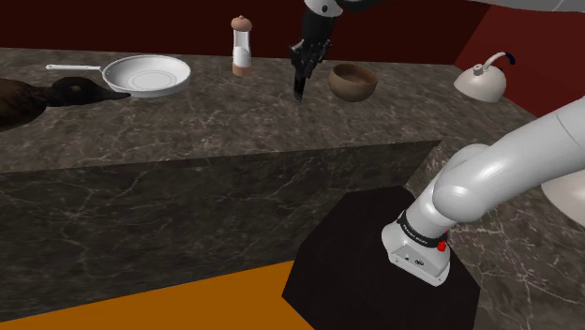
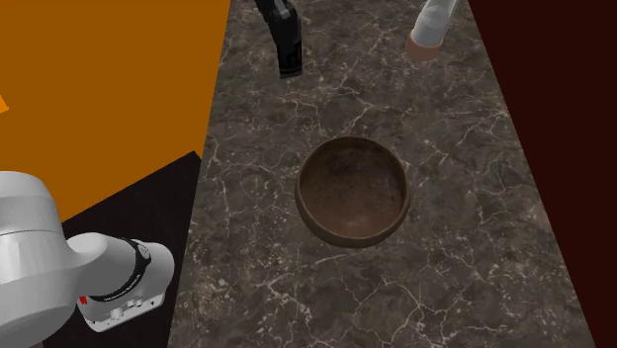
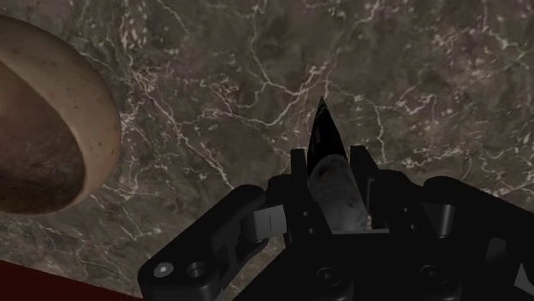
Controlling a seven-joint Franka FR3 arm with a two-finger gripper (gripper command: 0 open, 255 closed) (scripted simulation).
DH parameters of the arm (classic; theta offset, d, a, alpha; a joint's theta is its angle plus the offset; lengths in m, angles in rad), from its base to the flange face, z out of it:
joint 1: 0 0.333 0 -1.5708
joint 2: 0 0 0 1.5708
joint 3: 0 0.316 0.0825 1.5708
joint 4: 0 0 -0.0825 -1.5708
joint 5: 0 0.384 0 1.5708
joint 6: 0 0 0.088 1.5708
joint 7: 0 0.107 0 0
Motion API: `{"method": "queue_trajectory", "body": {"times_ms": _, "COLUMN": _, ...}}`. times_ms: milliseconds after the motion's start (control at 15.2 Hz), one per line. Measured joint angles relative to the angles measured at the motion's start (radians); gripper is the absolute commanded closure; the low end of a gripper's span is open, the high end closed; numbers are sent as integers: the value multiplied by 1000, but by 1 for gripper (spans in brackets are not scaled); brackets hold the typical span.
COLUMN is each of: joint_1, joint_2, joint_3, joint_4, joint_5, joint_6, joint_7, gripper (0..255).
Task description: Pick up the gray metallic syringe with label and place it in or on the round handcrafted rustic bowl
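Note:
My black gripper [image 1: 303, 67] hangs over the dark marble counter, shut on a dark grey syringe [image 3: 328, 145] whose pointed tip sticks out past the fingers [image 3: 298, 175]. The syringe's tip [image 1: 299, 92] points down, just above the counter. The round brown bowl [image 1: 353, 82] stands upright and empty a short way to the shoulder view's right of the gripper. From above, the bowl [image 2: 353, 191] lies nearer the camera than the gripper [image 2: 289, 61]. In the wrist view the bowl's rim [image 3: 90, 103] shows off to one side of the syringe.
A white frying pan [image 1: 146, 75] and a dark lump [image 1: 37, 98] lie at the shoulder view's left. A white-and-brown grinder [image 1: 242, 45] stands behind the gripper, and a white kettle [image 1: 481, 80] sits far right. The counter's front edge [image 1: 216, 155] drops to an orange floor.

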Motion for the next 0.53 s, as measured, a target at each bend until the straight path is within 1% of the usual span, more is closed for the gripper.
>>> {"method": "queue_trajectory", "body": {"times_ms": 528, "joint_1": -2, "joint_2": 12, "joint_3": -1, "joint_4": 118, "joint_5": -1, "joint_6": -106, "joint_7": -3, "gripper": 255}}
